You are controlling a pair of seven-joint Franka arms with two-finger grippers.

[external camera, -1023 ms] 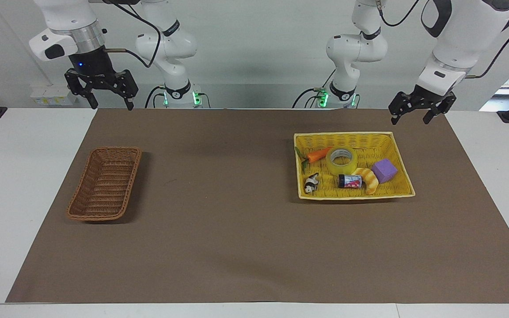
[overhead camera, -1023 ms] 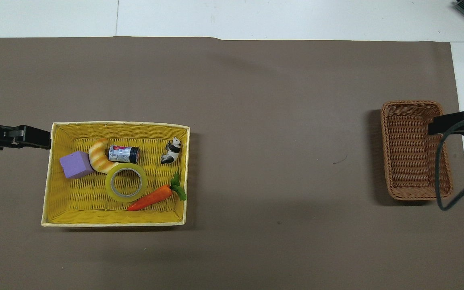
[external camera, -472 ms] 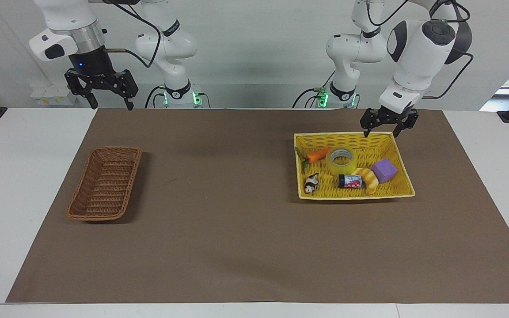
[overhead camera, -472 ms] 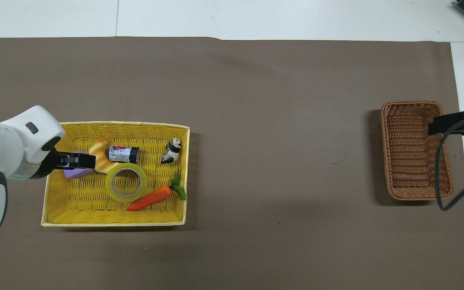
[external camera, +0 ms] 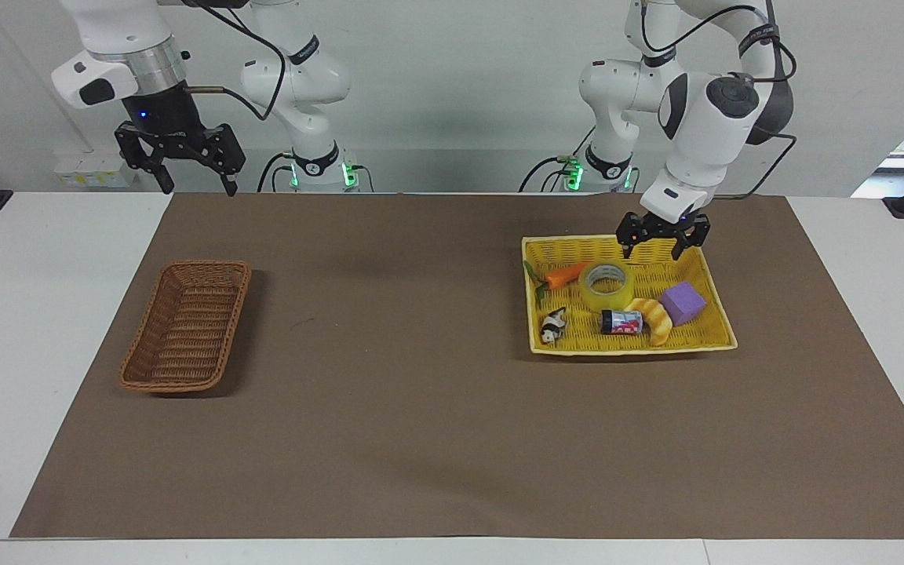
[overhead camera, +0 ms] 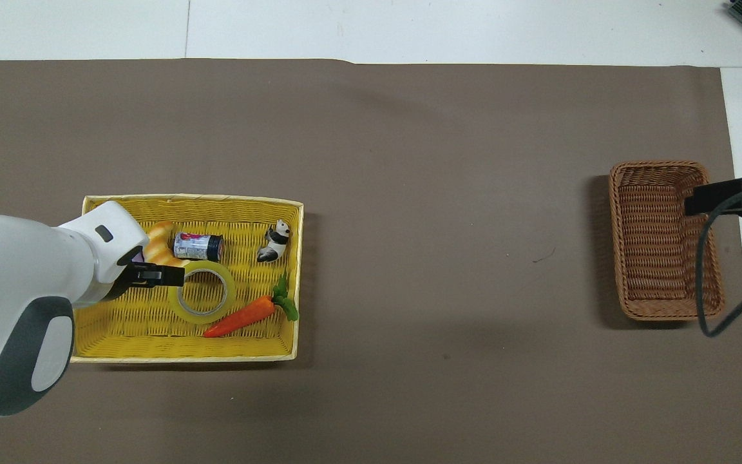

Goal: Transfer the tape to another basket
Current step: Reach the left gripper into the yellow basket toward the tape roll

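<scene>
The tape, a yellowish translucent roll, lies flat in the yellow basket at the left arm's end of the table. My left gripper hangs open just above that basket, beside the tape's rim, holding nothing. The brown wicker basket stands with nothing in it at the right arm's end. My right gripper waits open and high in the air by the brown basket's edge.
Sharing the yellow basket with the tape are a toy carrot, a panda figure, a small can, a striped bread piece and a purple cube. A brown mat covers the table.
My left arm has swung in from outside the yellow basket and come down over it, ending beside the tape. The right arm and all objects have stayed put.
</scene>
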